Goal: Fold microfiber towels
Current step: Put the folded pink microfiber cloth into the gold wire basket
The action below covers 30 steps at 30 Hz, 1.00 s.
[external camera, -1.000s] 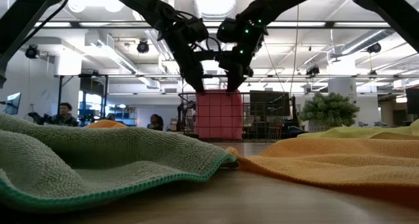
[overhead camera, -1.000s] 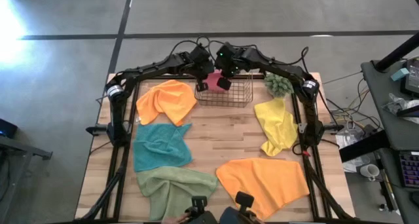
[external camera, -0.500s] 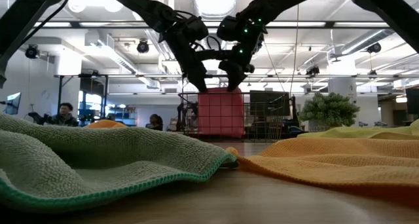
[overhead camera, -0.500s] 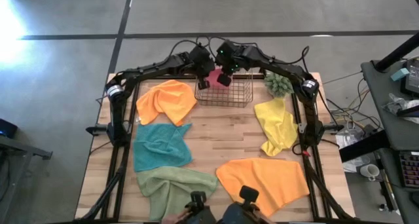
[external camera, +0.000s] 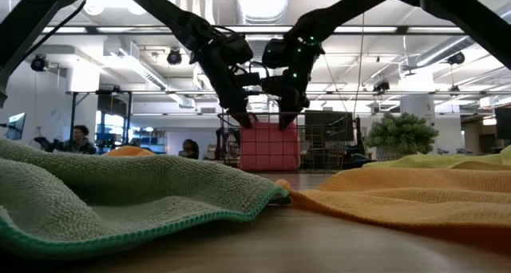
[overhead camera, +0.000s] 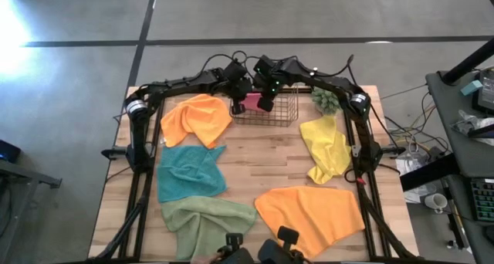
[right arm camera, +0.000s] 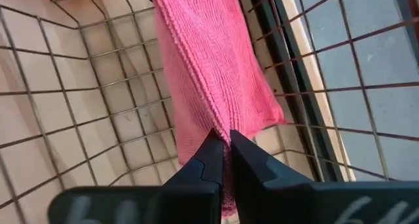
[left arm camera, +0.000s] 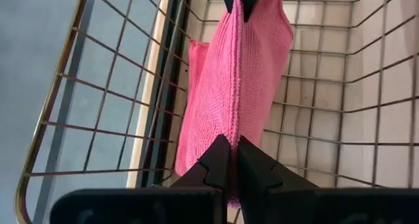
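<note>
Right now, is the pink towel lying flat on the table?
No, the pink towel hangs inside the wire basket, pinched at its top edge by the left tool and right tool.

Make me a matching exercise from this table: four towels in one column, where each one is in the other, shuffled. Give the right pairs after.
Towels:
1. pink towel
2. teal towel
3. yellow towel
4. sage green towel

Places:
A. flat on the table's left side, between an orange towel and the sage green one
B. crumpled on the table's right side, below the small plant
C. held up in the wire basket by both grippers
D. front left corner of the table

Pairs: 1-C, 2-A, 3-B, 4-D
</note>
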### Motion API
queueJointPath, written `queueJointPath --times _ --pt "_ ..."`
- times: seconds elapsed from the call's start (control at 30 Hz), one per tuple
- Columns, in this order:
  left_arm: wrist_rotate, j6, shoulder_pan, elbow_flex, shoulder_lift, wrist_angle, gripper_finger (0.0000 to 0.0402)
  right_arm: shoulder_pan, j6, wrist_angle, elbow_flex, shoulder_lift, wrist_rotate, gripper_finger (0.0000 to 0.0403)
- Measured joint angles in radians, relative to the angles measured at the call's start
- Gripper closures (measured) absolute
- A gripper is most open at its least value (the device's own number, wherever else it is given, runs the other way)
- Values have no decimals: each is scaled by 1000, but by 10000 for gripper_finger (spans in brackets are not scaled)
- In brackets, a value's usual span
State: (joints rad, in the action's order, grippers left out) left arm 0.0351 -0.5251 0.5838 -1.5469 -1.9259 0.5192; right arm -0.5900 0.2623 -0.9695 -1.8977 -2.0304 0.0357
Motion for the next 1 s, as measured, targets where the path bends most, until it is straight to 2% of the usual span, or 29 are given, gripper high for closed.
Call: queueJointPath --times 0.1,0.23,0.43,0.53,0.7,0.83,1.0 --pt "10 0 -1 0 0 8 401 -5 -8 -6 0 0 20 394" --pt "88 36 -3 1 0 59 401 -5 -13 -34 1 -7 103 394" --pt "107 48 -5 1 0 88 401 -6 -15 -55 1 -16 147 394" --pt "152 49 -6 1 0 137 401 -6 -13 -73 1 -24 214 394" --pt "198 50 -9 1 0 167 401 -6 -19 -72 1 -30 233 392" --pt "200 45 -12 1 0 172 380 -6 -35 -75 0 -32 218 366" --pt "201 45 -13 1 0 182 323 -8 -56 -81 1 -31 212 308"
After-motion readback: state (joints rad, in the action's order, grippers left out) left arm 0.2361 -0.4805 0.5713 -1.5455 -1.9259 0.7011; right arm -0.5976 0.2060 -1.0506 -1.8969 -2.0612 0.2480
